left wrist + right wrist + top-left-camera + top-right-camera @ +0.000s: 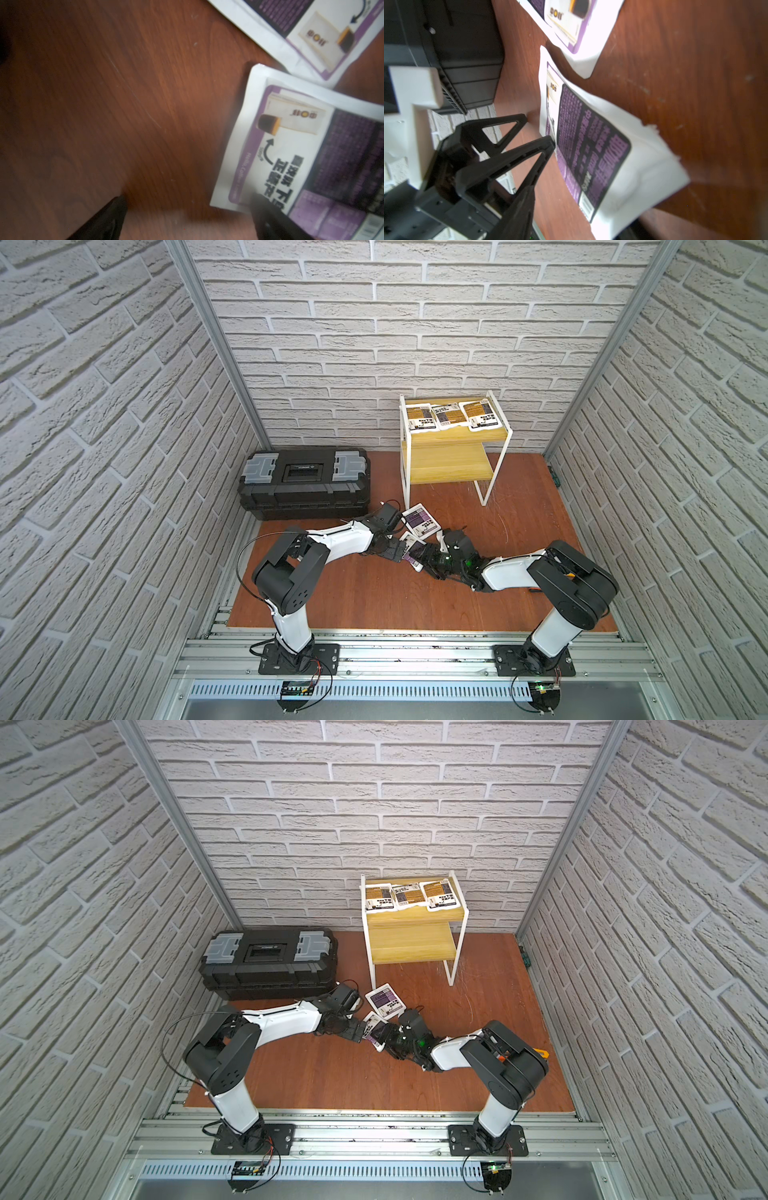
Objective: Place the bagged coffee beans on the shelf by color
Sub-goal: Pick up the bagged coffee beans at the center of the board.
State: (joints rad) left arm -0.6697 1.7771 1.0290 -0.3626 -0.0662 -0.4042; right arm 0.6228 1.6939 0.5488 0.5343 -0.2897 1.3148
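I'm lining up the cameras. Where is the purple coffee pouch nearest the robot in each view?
In a top view: nearer purple pouch, just below picture centre.
In a top view: same place.
Left wrist: the more fully shown pouch.
Right wrist: the largest pouch.
Shared landmark: the farther purple pouch, right beside it in all views.
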